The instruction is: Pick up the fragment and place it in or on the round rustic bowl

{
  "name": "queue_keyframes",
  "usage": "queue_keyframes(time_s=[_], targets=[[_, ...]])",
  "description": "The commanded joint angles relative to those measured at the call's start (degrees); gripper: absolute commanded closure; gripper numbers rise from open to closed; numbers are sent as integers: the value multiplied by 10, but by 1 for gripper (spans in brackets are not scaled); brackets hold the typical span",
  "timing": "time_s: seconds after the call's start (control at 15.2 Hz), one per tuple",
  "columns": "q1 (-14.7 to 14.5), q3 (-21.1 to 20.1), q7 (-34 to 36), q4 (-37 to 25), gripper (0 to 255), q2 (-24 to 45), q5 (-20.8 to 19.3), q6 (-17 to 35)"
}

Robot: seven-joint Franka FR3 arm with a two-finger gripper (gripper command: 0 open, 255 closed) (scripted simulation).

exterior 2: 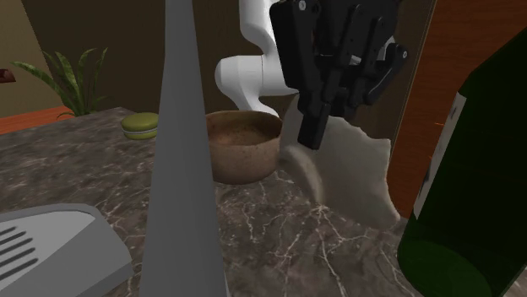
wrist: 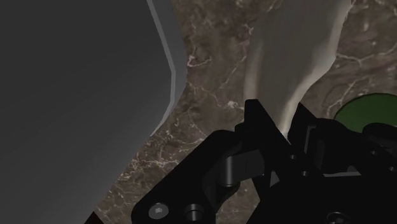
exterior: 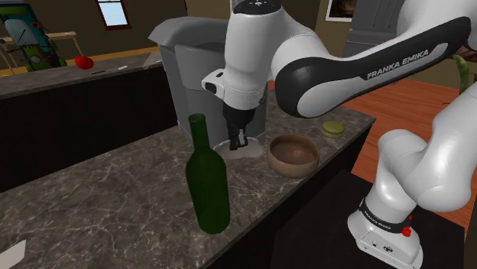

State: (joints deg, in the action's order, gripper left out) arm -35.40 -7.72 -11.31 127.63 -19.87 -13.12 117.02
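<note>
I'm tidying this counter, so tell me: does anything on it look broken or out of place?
Yes: the pale fragment beside the brown bowl, right at the gripper, has a jagged, torn edge, like a piece broken off a vessel. The green bottle and the bowl stand upright, and nothing looks spilled.

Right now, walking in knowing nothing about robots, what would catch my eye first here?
Probably the big white robot arm, bending in from the shoulder view's lower right over the dark marbled counter, with its black claw down at a pale jagged fragment. Next comes the tall dark green bottle, standing upright nearer the camera than the claw. Then the round brown bowl, beside the claw on the shoulder view's right.
</note>
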Motion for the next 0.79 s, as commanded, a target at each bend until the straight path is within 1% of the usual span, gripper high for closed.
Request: queue_keyframes(time_s=[0.0, 0.73], targets=[[-1, 0, -4, -12, 255, -3, 2, -14], [-1, 0, -23, -95, 255, -3, 9, -96]])
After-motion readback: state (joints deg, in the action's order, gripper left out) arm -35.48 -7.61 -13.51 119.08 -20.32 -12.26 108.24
